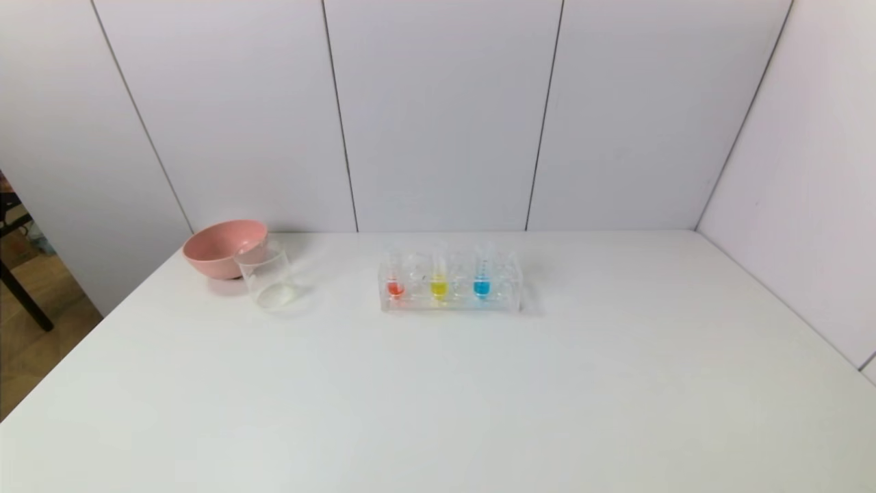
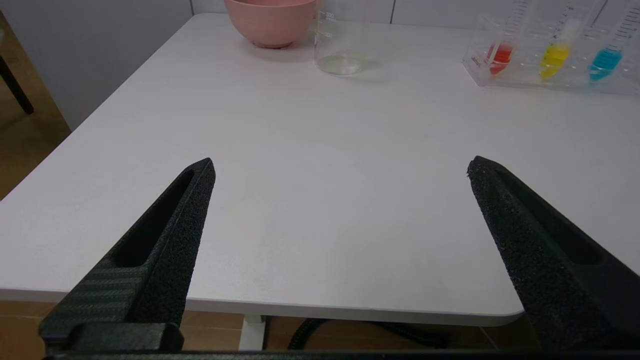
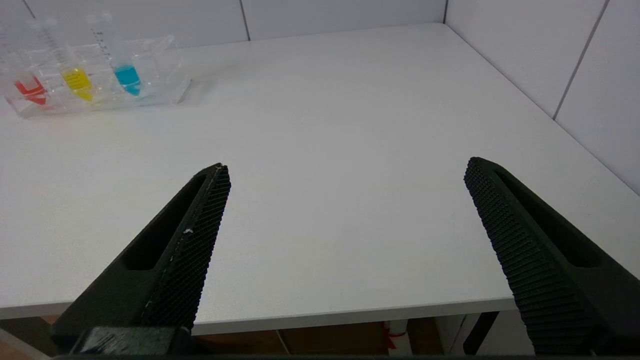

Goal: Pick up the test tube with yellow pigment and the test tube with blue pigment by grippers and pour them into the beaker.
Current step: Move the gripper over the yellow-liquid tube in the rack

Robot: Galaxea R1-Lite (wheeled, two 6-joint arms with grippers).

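While the test tube with yellow pigment (image 1: 439, 284) and the test tube with blue pigment (image 1: 482, 283) stand in a clear rack (image 1: 449, 305) well beyond both grippers, with the beaker (image 1: 267, 277) ahead of the left gripper (image 2: 340, 170), it and the right gripper (image 3: 345, 170) gape wide, empty.

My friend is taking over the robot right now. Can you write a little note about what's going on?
Left gripper and right gripper: both open, holding nothing, back at the table's near edge.
Yellow tube and blue tube stand in the clear rack, beside a red tube.
Beaker stands in front of the pink bowl.
Done: nothing. Left: pick up both tubes, pour into beaker.
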